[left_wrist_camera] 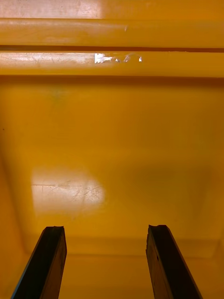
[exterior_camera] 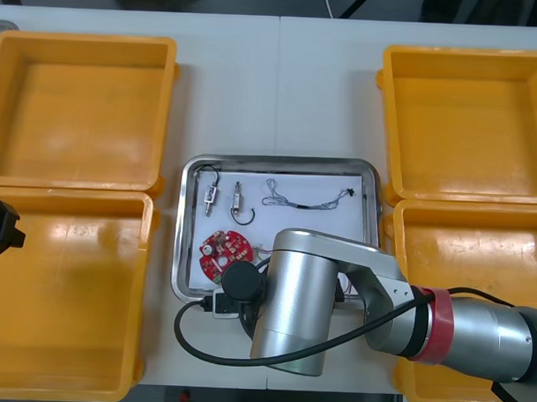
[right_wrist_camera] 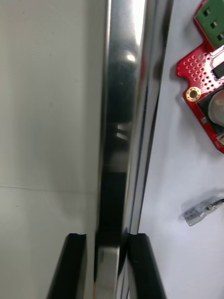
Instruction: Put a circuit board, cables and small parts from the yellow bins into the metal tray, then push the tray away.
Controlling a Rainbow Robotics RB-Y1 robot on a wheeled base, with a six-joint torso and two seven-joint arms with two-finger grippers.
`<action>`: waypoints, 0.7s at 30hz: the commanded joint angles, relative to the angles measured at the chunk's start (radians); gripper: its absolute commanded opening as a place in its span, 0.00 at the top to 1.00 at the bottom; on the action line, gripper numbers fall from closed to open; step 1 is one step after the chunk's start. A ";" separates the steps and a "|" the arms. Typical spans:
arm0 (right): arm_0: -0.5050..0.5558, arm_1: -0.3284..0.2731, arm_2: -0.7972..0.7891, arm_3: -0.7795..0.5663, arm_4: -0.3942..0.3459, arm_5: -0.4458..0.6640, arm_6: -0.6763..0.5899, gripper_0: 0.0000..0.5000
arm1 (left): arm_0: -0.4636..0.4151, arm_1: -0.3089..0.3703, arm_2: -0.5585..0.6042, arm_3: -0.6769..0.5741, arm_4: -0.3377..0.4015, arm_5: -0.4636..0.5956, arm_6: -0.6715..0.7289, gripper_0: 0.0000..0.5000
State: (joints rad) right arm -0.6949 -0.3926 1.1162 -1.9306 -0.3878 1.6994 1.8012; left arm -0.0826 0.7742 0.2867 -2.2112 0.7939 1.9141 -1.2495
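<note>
Four bins look empty; board, cable and small parts lie in the tray. My right gripper is closing on its near rim; left gripper hangs spread over the near-left bin. Only pushing remains, I judge.

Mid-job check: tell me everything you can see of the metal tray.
The rectangular shiny metal tray, round-cornered with a raised rim and white inside, lies flat on the light table between the yellow plastic bins. It holds a round red circuit board, two small metal parts and a thin twisted cable. The right end effector is closing on its rim beside the board.
</note>
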 commanded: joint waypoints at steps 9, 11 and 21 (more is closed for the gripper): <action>-0.012 0.021 -0.007 -0.010 0.049 -0.007 -0.023 1.00 | 0.017 0.042 0.025 -0.030 -0.002 0.006 -0.045 0.00; -0.020 0.017 -0.016 -0.010 0.049 -0.007 -0.023 1.00 | 0.017 0.042 0.025 -0.030 -0.002 0.006 -0.045 0.00; -0.072 -0.002 -0.052 -0.010 0.047 -0.007 -0.025 1.00 | 0.017 0.042 0.025 -0.030 -0.002 0.006 -0.045 0.00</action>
State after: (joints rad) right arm -0.7182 -0.3925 1.0906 -1.9299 -0.3424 1.6985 1.8001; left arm -0.0826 0.7742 0.2867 -2.2114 0.7939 1.9141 -1.2495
